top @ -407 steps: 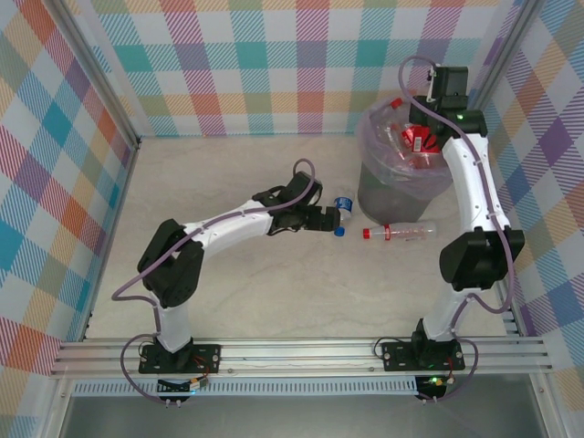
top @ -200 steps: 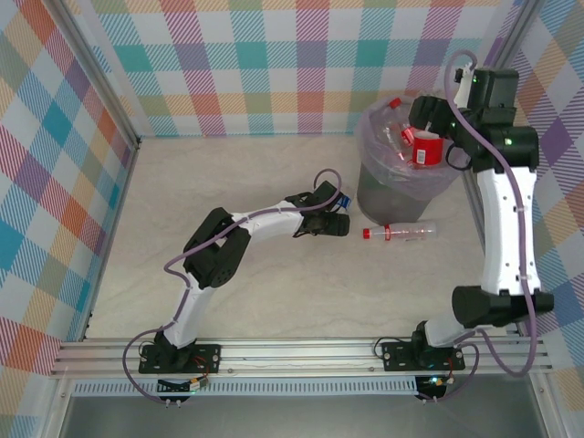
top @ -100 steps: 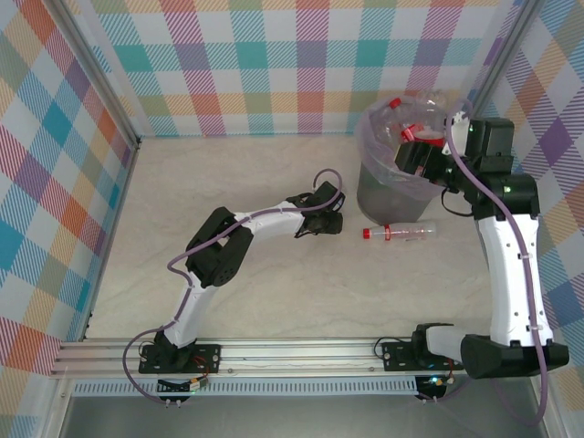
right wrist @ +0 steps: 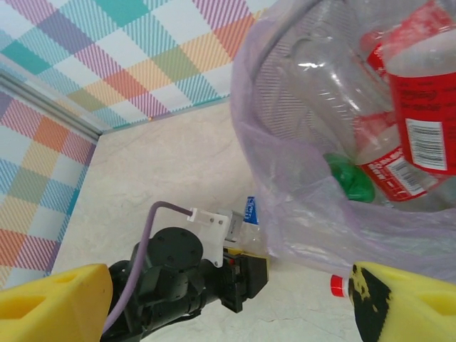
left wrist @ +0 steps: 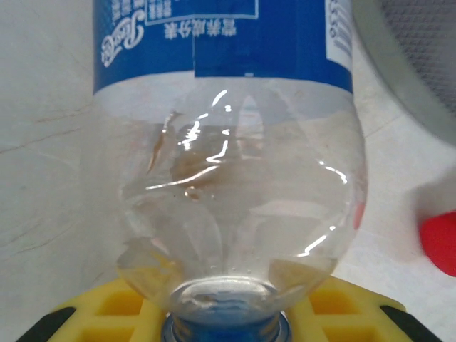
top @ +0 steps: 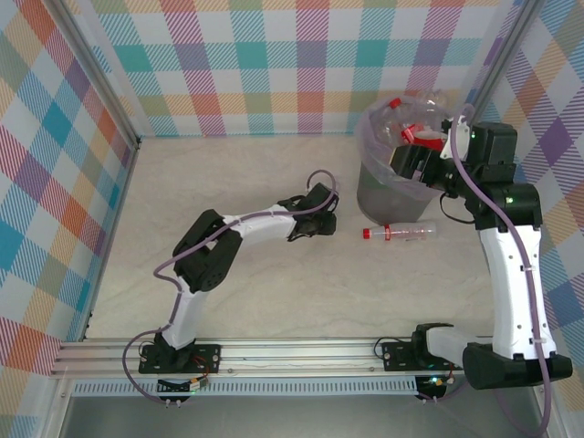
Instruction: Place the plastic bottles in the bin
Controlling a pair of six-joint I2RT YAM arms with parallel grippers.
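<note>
The left gripper (top: 321,222) has its jaws clenched on the neck of a blue-labelled bottle (left wrist: 228,214) near the middle of the desk (top: 255,301), just beside the bin (top: 383,193), which stands in the far right corner. The right gripper (top: 408,162) hangs over the bin's near rim, jaws released. A red-capped bottle (top: 399,233) lies near the bin.

The left arm (top: 196,255) rises from its base at lower left, folds at the elbow and stretches its forearm rightward to mid-frame. There the left gripper (top: 321,222) sits low, its yellow fingers (left wrist: 92,313) clamped on the neck of a blue-labelled bottle (left wrist: 235,178). The right arm (top: 516,274) stands tall along the right edge, its wrist bent leftward at upper right. The right gripper (top: 411,164) hangs with its jaws spread wide.
</note>
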